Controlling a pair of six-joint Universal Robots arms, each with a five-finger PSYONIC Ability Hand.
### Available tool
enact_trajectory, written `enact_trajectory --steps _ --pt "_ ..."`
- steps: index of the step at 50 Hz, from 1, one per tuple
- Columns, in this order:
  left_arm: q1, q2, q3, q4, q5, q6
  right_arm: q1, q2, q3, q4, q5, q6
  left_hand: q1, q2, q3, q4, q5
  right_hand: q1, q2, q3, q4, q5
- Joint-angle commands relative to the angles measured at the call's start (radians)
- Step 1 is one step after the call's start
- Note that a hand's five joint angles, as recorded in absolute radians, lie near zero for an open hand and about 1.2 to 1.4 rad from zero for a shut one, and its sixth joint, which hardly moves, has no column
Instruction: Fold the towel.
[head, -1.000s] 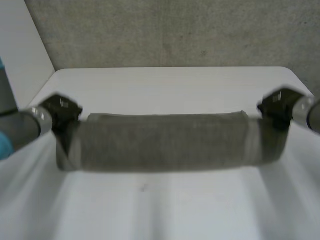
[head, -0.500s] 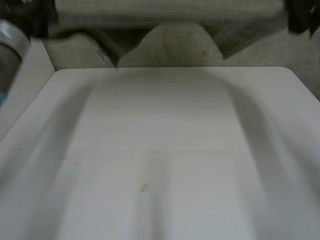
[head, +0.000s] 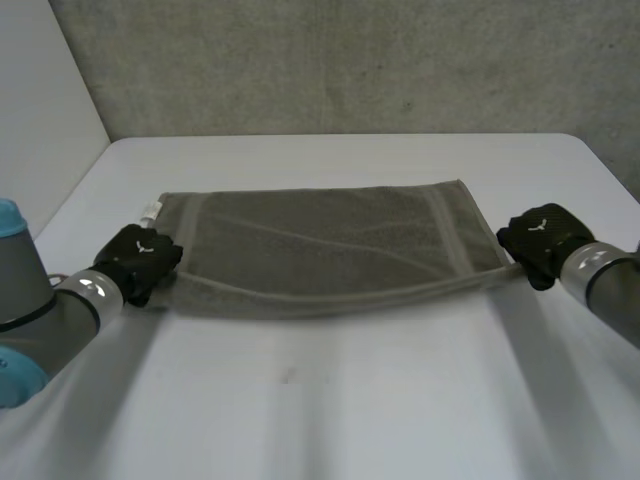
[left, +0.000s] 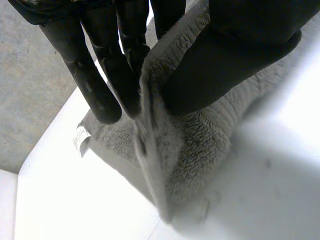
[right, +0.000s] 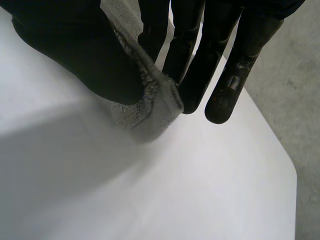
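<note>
Pinching the towel (head: 320, 240) at its near-left corner, left hand (head: 140, 258) sits at the left side of the white table (head: 350, 420), on the end of a grey arm with a light-blue cap. Left wrist view: thumb (left: 240, 55) pressed toward straight fingers (left: 100, 75), cloth edge clamped between them, with the terry bunched below the thumb. Small white tag (head: 152, 210) sticks out at the towel's far-left corner, just beyond the left hand. Towel is grey-olive and spread wide across the middle of the table, long side running hand to hand. It lies mostly flat, with a hem along the near edge and a woven band crossing it near the right end. Right hand (head: 540, 245) is at the towel's near-right corner. Right wrist view: thumb (right: 75, 50) closed against fingers (right: 190, 65), corner nipped between them. That corner is held up off the table. Grey concrete floor beyond the far table edge.
</note>
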Motion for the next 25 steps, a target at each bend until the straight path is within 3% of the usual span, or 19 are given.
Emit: enact_trajectory --steps 1,3,5,10,19,25 --pt "0.028 0.165 -0.077 -0.148 0.000 0.032 -0.077 -0.111 -0.002 0.292 -0.013 -0.102 0.189 0.179 0.179 0.179 0.181 0.436 0.225 0.209 0.203 0.228" --pt "0.029 0.207 -0.090 -0.202 0.002 0.035 -0.103 -0.133 0.006 0.370 -0.022 -0.157 0.189 0.179 0.179 0.179 0.181 0.436 0.225 0.209 0.203 0.228" --pt "0.036 0.276 -0.096 -0.344 0.003 0.059 -0.161 -0.182 0.041 0.512 -0.042 -0.274 0.189 0.179 0.179 0.179 0.181 0.436 0.225 0.209 0.203 0.228" --pt "0.061 0.325 -0.067 -0.501 0.012 0.116 -0.208 -0.204 0.056 0.620 -0.062 -0.397 0.189 0.179 0.179 0.179 0.181 0.436 0.225 0.209 0.203 0.228" --pt "0.047 0.241 0.042 -0.393 0.008 0.133 -0.202 -0.141 -0.011 0.496 -0.079 -0.285 0.189 0.179 0.179 0.179 0.181 0.436 0.225 0.209 0.203 0.228" --pt "-0.048 0.051 0.202 -0.322 -0.002 0.132 -0.126 0.013 -0.125 0.387 -0.050 -0.201 0.189 0.179 0.179 0.179 0.181 0.436 0.225 0.209 0.203 0.228"
